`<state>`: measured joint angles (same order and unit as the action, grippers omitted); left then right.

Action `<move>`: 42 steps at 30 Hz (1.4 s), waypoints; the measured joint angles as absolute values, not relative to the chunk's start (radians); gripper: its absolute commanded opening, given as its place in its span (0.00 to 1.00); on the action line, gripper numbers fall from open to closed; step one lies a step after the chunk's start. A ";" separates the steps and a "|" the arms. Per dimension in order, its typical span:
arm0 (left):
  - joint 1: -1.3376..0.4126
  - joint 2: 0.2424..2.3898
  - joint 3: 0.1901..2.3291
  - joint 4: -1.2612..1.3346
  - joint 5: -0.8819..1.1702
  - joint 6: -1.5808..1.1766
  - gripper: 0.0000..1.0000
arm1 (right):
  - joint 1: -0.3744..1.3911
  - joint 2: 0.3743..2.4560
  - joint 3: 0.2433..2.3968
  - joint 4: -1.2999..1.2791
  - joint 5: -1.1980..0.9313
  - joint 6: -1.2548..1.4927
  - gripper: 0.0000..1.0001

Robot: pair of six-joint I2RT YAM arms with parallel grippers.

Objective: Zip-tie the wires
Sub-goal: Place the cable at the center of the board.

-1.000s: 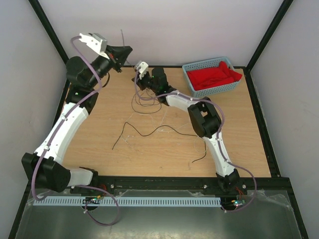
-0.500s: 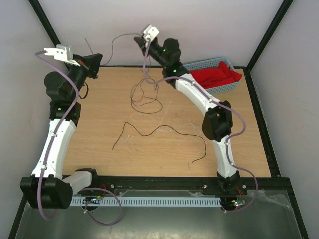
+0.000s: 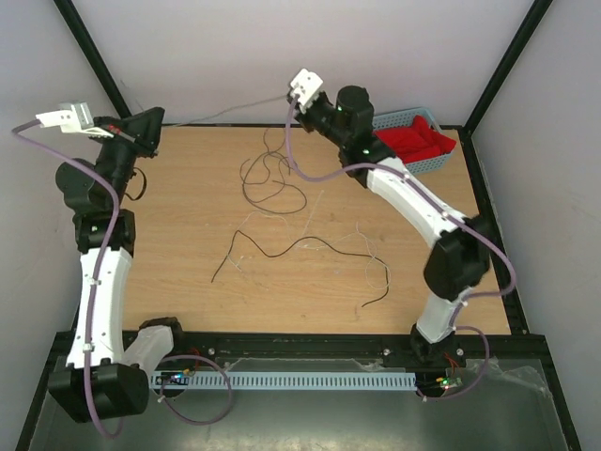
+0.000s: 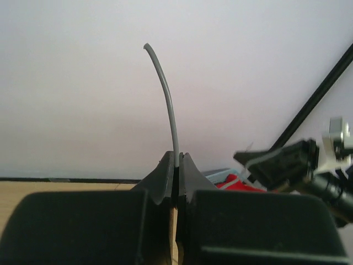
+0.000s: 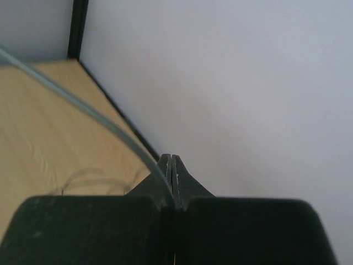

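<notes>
The left hand [image 4: 175, 161] and right hand [image 5: 172, 163] each pinch an end of a grey wire [image 3: 225, 112], held taut above the table [image 3: 451, 263]. The other wires [image 3: 272, 183] seem loose below.

place: robot lab test cell | landmark: wooden table [image 3: 188, 235] | around it: plain pale walls [image 3: 282, 47], black frame posts [image 3: 90, 52] | its near edge: black rail [image 3: 300, 345] carrying left arm [image 3: 99, 272] and right arm [image 3: 413, 197], slotted cable duct [image 3: 300, 381] just in front | its far right corner: blue basket [image 3: 399, 118]
</notes>
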<state>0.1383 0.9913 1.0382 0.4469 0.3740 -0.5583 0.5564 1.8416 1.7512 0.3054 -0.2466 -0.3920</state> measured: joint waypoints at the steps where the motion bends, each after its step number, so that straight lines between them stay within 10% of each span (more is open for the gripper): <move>1: 0.152 0.978 1.029 0.445 0.378 -0.585 0.00 | 0.556 1.794 1.694 0.276 -0.233 -0.409 0.00; 15: -0.004 0.811 0.688 0.440 0.538 -0.817 0.00 | 0.601 1.120 1.177 -0.193 0.003 -0.419 0.01; 23: -0.236 0.794 0.525 0.428 0.400 -0.795 0.00 | 0.585 0.934 0.963 -0.337 0.154 -0.311 0.21; 42: -0.260 0.785 0.337 0.346 0.177 -0.707 0.00 | 0.593 1.220 0.842 -0.354 0.306 -0.082 0.12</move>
<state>-0.2600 0.7845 0.3370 0.3462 0.1768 -0.7067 0.5934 1.2201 0.8421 -0.3538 0.3061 -0.0822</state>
